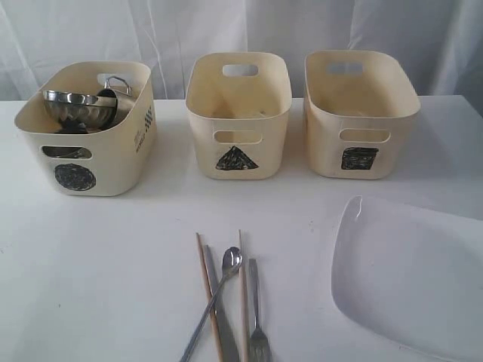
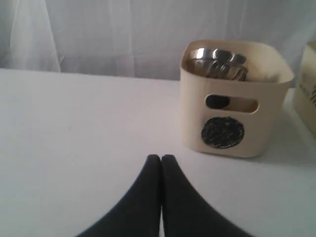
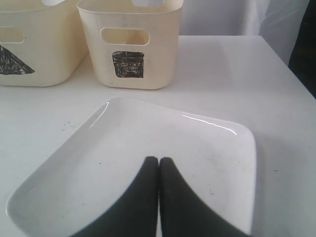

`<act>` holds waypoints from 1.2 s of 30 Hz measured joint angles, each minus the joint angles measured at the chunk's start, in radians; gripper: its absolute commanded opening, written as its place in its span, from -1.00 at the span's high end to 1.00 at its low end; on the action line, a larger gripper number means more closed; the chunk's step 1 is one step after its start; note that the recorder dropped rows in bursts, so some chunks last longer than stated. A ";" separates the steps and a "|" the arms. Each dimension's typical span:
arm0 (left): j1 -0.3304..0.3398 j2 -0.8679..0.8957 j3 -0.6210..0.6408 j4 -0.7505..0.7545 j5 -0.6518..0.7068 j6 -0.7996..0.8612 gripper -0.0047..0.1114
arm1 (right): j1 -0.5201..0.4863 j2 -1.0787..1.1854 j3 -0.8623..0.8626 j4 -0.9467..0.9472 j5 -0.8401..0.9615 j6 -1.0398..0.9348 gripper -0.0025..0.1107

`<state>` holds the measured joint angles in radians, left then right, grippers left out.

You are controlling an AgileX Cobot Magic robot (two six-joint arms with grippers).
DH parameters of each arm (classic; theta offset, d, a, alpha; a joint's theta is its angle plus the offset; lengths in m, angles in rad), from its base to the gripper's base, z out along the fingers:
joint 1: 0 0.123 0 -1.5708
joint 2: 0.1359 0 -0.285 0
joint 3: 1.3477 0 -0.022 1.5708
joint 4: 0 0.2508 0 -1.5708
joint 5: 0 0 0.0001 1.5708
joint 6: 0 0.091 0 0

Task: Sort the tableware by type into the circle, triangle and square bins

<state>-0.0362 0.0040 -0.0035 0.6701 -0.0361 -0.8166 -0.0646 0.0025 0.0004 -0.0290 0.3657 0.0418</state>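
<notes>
Three cream bins stand in a row at the back: circle bin [image 1: 87, 154] on the left, triangle bin [image 1: 238, 139] in the middle, square bin [image 1: 358, 136] on the right. A steel bowl [image 1: 75, 109] and a steel mug [image 1: 117, 87] lie in the circle bin [image 2: 232, 118]. Two wooden chopsticks [image 1: 207, 290], a knife [image 1: 223, 317], a spoon [image 1: 226, 268] and a fork [image 1: 256, 320] lie crossed at the front middle. The large white plate [image 1: 411, 275] rests at the front right. My left gripper [image 2: 161, 159] is shut and empty over bare table. My right gripper [image 3: 158, 161] is shut and empty above the plate [image 3: 148, 148].
White curtain [image 1: 241, 30] hangs behind the bins. The white table [image 1: 98, 271] ends just right of the square bin [image 3: 131, 49], with its edge [image 3: 281, 54] near a dark gap. Neither arm shows in the exterior view.
</notes>
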 measured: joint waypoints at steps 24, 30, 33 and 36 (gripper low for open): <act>0.012 0.000 0.001 -0.863 0.302 0.885 0.92 | 0.000 0.000 0.000 0.000 0.000 0.000 0.96; 0.012 0.000 0.001 -0.815 0.301 0.656 0.92 | 0.000 0.000 0.000 0.000 0.000 0.000 0.96; 0.012 0.000 0.001 -0.753 0.297 0.582 0.92 | 0.000 0.000 0.000 0.000 0.000 0.000 0.96; 0.012 0.000 0.001 -0.732 0.295 0.563 0.92 | 0.000 0.000 0.000 0.000 0.000 0.000 0.96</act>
<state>-0.0247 0.0040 -0.0020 -0.0618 0.2586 -0.2536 -0.0646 0.0025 0.0004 -0.0290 0.3657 0.0418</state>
